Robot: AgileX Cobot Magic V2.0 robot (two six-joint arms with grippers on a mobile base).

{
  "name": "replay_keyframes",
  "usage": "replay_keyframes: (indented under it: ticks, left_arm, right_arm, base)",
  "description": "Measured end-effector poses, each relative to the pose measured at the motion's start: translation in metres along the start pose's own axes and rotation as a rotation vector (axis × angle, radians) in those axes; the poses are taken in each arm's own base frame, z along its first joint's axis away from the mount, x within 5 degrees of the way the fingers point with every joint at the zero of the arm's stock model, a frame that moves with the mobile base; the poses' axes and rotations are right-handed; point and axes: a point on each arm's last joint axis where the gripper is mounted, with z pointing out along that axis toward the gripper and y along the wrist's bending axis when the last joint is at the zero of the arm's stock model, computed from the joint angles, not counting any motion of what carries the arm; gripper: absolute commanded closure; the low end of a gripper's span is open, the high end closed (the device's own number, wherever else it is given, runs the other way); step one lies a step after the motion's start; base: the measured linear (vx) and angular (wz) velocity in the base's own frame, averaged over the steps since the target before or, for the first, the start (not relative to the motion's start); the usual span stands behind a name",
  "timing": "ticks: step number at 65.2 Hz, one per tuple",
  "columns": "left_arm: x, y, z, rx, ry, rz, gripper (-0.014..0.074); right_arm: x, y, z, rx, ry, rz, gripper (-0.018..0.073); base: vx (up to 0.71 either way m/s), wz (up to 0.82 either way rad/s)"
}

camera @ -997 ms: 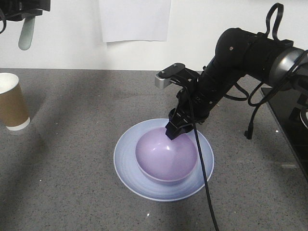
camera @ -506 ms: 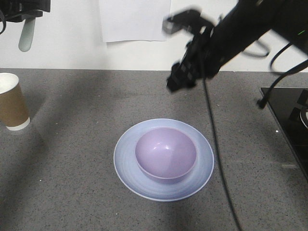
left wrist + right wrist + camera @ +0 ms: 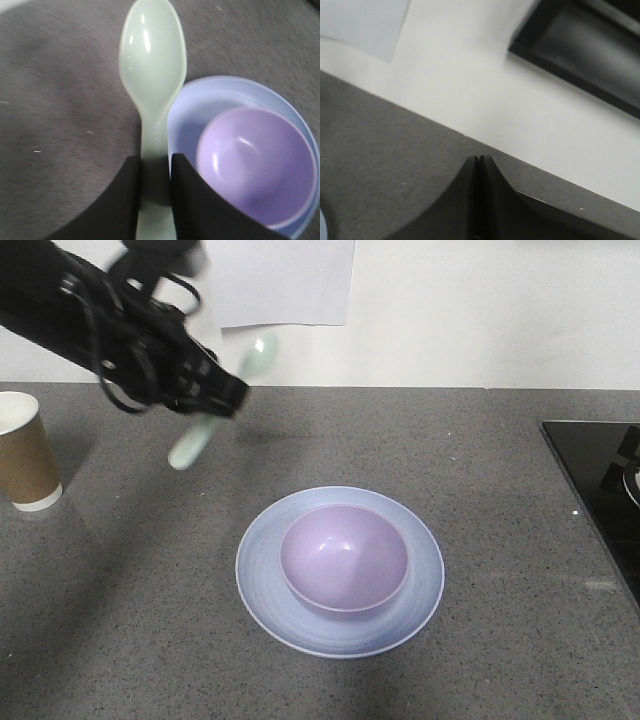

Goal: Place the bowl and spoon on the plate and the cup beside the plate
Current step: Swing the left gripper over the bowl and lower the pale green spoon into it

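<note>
The grey speckled table (image 3: 520, 570) fills the front view, with a white wall (image 3: 480, 310) behind it and a sheet of white paper (image 3: 290, 280) taped to that wall. A black panel (image 3: 600, 480) lies at the table's right edge.

The left arm (image 3: 90, 320) reaches in from the far left, blurred, above the table. Its fingers (image 3: 152, 185) are clamped on the handle of the spoon (image 3: 152, 65); in the front view the spoon (image 3: 190, 448) sticks out at both ends of the grip, in the air to the far left of the plate. The wrist view shows the spoon's scoop pointing away from the fingers, hollow side up.

The pale blue plate (image 3: 262, 575) lies flat near the middle of the table, and the purple bowl (image 3: 344, 558) stands upright inside it, roughly centred. Both appear in the left wrist view to the right of the spoon.

The brown paper cup (image 3: 24, 452) stands upright at the far left edge of the table, well apart from the plate.

The right arm is out of the front view. Its own camera shows the right fingers (image 3: 480, 162) pressed together with nothing between them, over bare table near the wall.
</note>
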Motion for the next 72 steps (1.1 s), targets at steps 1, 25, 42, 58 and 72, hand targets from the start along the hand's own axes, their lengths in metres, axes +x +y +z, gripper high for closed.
replay_keyframes:
  ticks: [1,25,42,58,72]
  left_arm:
    - [0.003,-0.016,0.018,0.044,0.074,0.035,0.0603]
    - [0.014,-0.057,0.078,0.107,0.228,0.140,0.0603]
    - [0.020,-0.059,0.095,0.113,0.288,0.145,0.0603]
    - [0.023,-0.059,0.094,0.120,0.327,0.147,0.0591]
    - [0.024,-0.059,0.093,0.123,0.340,0.150,0.0532]
  right_arm:
    - [0.007,-0.016,-0.029,0.074,-0.010,0.040,0.0569]
    - [0.017,-0.027,-0.056,0.101,0.009,0.074,0.0569]
    - [0.017,-0.028,-0.056,0.112,0.013,0.071,0.0569]
    - [0.018,-0.029,-0.056,0.123,0.014,0.067,0.0569]
    - [0.018,-0.029,-0.056,0.123,0.017,0.067,0.0568]
  base:
    - [0.00,0.00]
    - [0.00,0.00]
    - [0.00,0.00]
    - [0.00,0.00]
    - [0.00,0.00]
